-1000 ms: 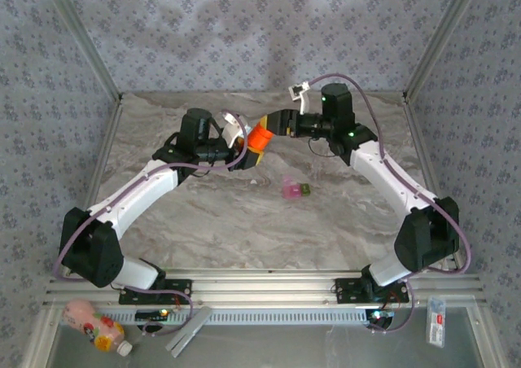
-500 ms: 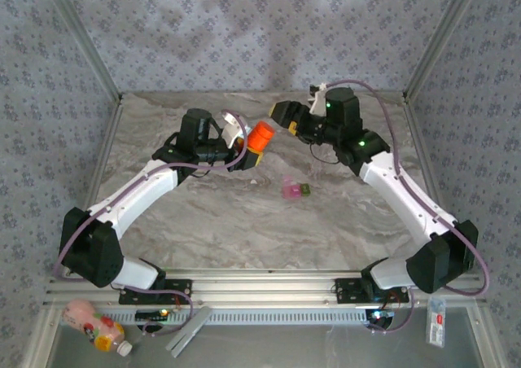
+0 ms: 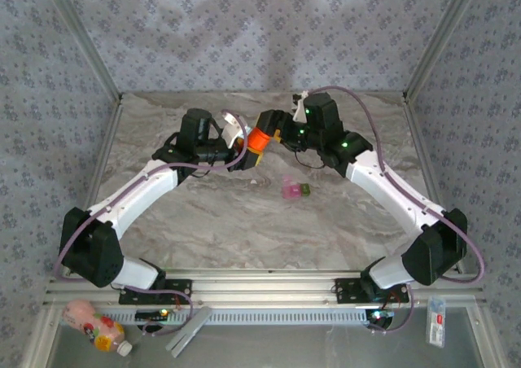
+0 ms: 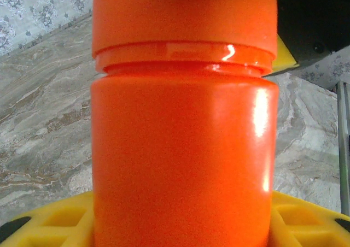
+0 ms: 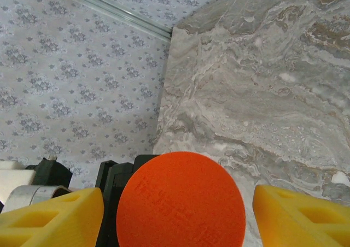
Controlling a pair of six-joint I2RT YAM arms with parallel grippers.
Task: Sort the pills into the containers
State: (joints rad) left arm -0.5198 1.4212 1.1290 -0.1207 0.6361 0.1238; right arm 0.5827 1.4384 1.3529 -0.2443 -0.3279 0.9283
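- So, left gripper (image 3: 251,150) is clamped on the orange bottle (image 4: 183,148).
- right gripper (image 5: 179,209) has its fingers (image 5: 49,217) spread either side of the cap (image 5: 180,192).
- pink-green pill case (image 3: 295,190) lies nearby.

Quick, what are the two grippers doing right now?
Left gripper: shut on the bottle.
Right gripper: open, jaws either side of the cap.

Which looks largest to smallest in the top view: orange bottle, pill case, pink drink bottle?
1. pink drink bottle, clearly largest.
2. orange bottle and pill case: about alike. The bottle is partly covered by the left end effector gripping it, so I won't rank them.
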